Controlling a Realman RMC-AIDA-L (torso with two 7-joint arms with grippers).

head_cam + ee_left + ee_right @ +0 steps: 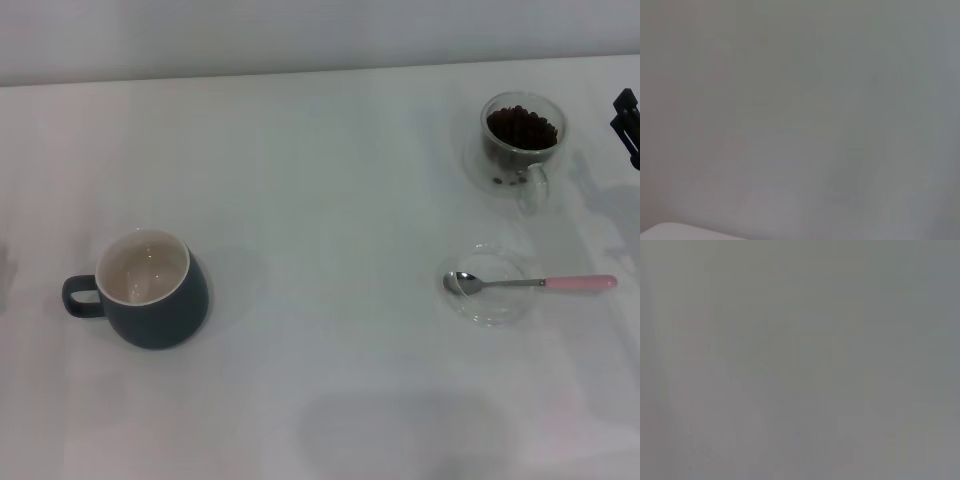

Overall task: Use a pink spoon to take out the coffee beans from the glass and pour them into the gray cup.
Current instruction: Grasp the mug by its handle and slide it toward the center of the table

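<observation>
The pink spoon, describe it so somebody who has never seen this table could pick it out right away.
On the white table, look to the robot's right side, nearer the robot than the glass of coffee beans. A shallow clear dish sits there, and the pink spoon lies across it, bowl in the dish. It is the only utensil, with a shiny metal bowl and a pale pink handle end.

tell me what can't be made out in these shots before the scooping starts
- Right gripper: head view, cut off by the right edge; only a dark tip shows, fingers open or shut unknown.
- Left gripper: in no view.
- Both wrist views: blank grey surface only, none of the task's things in them.
- Glass: how deep the coffee beans go, blurred by the rounded walls.
</observation>
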